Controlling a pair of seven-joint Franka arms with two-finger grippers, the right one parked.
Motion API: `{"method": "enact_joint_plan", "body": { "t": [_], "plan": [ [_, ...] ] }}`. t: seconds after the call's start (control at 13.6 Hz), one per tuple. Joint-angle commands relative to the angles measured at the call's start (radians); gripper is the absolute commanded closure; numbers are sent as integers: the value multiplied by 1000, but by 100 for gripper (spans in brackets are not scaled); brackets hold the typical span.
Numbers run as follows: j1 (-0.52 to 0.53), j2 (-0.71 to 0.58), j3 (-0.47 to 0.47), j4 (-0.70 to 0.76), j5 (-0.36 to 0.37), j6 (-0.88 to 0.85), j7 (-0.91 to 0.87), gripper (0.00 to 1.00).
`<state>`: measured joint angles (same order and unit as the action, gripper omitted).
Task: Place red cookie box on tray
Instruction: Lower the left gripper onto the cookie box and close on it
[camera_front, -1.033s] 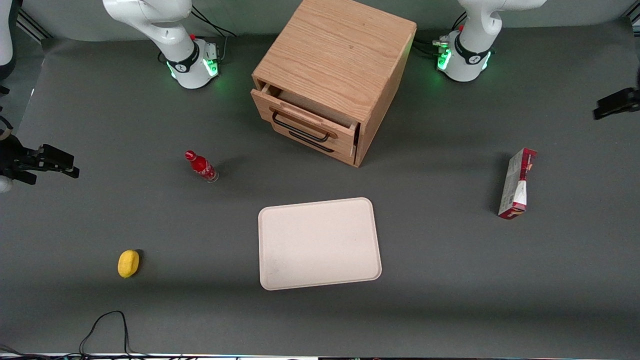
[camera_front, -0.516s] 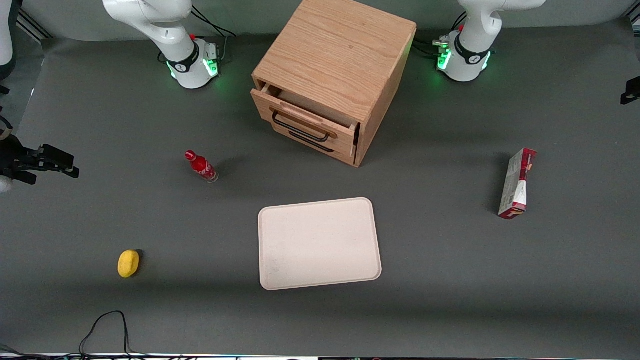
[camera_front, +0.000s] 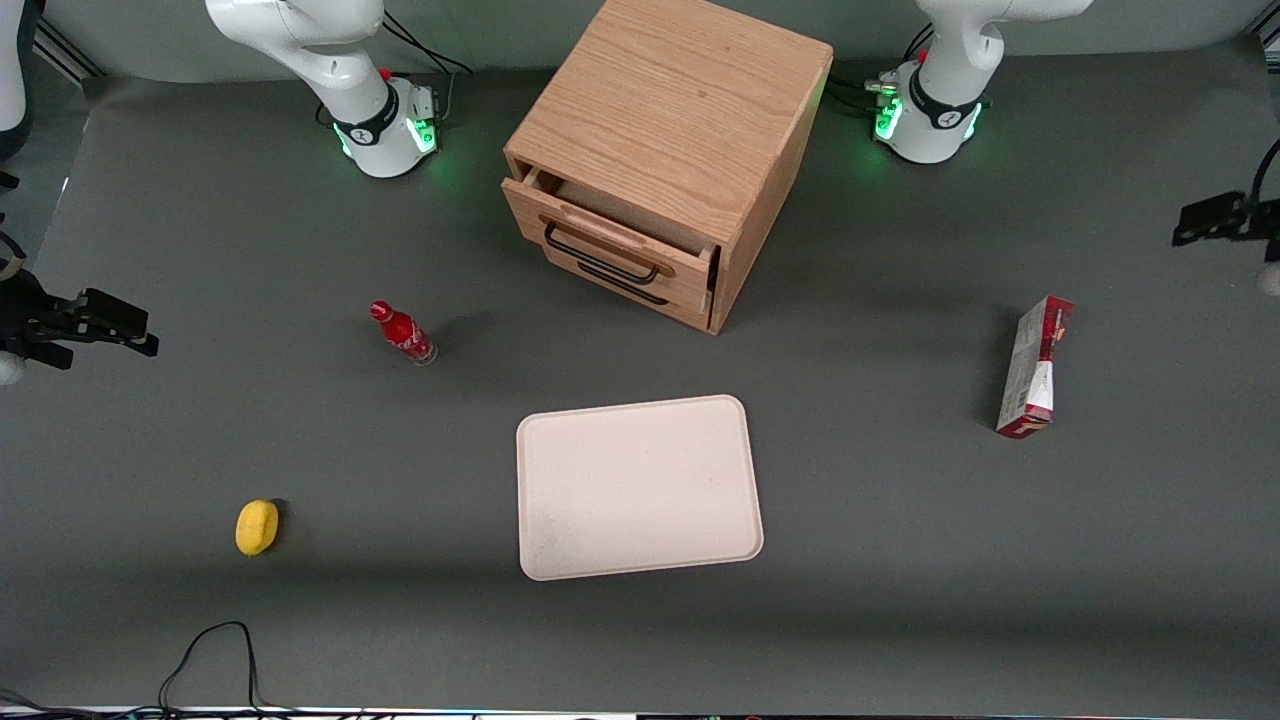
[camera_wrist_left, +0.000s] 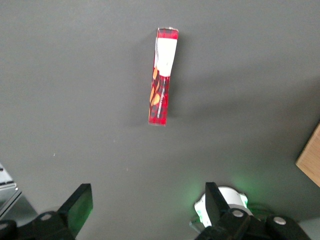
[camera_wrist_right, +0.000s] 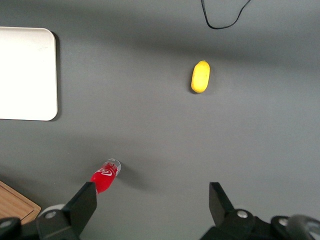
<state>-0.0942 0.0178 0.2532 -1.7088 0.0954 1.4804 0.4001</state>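
While our pincer hangs high above the desk with its fingers spread wide and holding nothing, the box lies flat below it, toward the working arm's end. We see the tray well apart from the box, bare, at the cabinet's six o'clock in the front view.

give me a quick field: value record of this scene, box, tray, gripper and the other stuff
red cookie box: on the table, toward the working arm's end, not held
tray: nearer the front camera than the drawer cabinet, nothing on it
gripper: open, above the table, apart from the box
cabinet drawer: slightly open
other items: red bottle, yellow object
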Motion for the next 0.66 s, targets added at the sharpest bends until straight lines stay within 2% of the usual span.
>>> {"method": "enact_joint_plan", "body": {
  "t": [0.0,0.37,0.44,0.59],
  "plan": [
    [-7,-32,6,-205,-8,189,19,0],
    [-1,8,6,-504,-5,632,74,0],
    [-1,40,6,-532,-5,709,75,0],
    [7,76,8,-537,-6,748,89,0]
  ]
}}
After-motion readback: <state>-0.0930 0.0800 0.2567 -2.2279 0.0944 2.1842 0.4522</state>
